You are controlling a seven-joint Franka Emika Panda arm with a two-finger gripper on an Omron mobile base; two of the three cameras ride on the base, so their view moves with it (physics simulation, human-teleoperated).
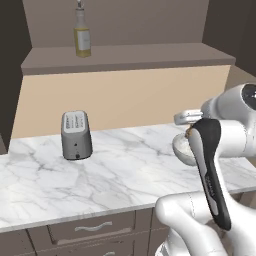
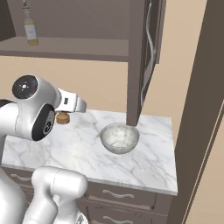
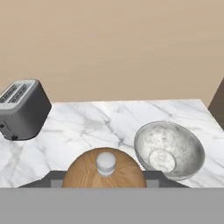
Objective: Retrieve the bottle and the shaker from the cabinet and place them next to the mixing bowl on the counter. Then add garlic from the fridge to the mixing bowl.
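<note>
Jaws clamped on the shaker (image 3: 104,173), mixing bowl (image 3: 169,149) just ahead and right; lower it straight onto bare counter (image 3: 96,124) beside that rim, upright, before letting go.

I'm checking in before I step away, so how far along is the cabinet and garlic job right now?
Nothing is fully placed yet. In hand: the shaker sits between the tool's fingers, above the counter beside the mixing bowl; whether it touches down yet is unclear. Left: release it, fetch the bottle standing on the cabinet shelf, then garlic.
</note>
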